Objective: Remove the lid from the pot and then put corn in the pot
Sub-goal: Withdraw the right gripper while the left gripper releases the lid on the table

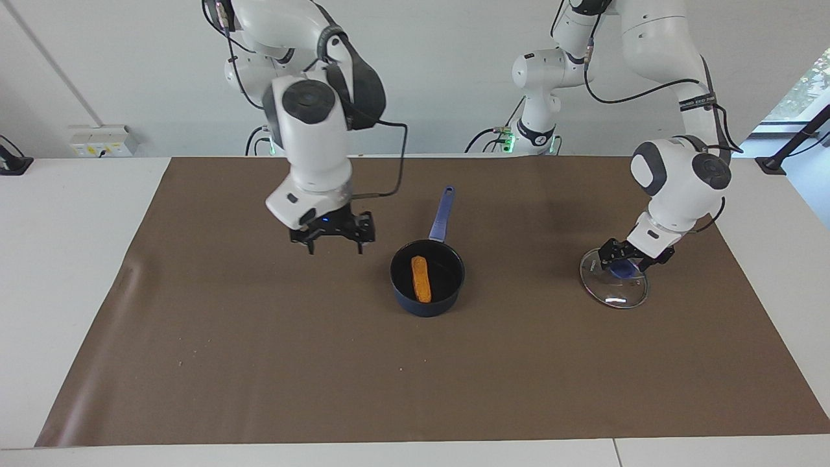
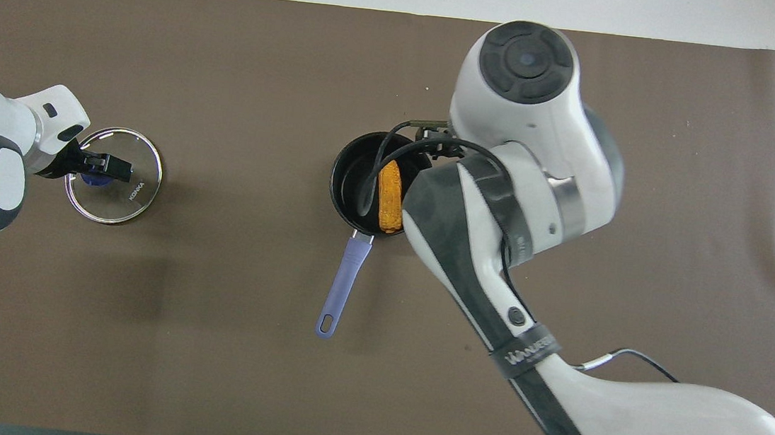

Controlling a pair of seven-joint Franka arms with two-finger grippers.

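Observation:
The dark navy pot [image 1: 428, 306] stands mid-mat, its blue-purple handle [image 1: 441, 213] pointing toward the robots. The orange-yellow corn [image 1: 421, 279] lies inside it, also seen in the overhead view [image 2: 389, 195]. My right gripper [image 1: 332, 241] is open and empty, raised over the mat beside the pot toward the right arm's end. In the overhead view it is mostly hidden under its own arm. The glass lid [image 1: 616, 295] sits slightly tilted on the mat toward the left arm's end. My left gripper [image 1: 624, 264] is open over its blue-purple knob [image 2: 89, 179].
A brown mat [image 1: 259, 363] covers the white table [image 1: 58, 259]. The right arm's wrist hangs over the mat beside the pot [image 2: 346, 185]. A wall socket box [image 1: 104, 139] sits past the table's edge at the robots' end.

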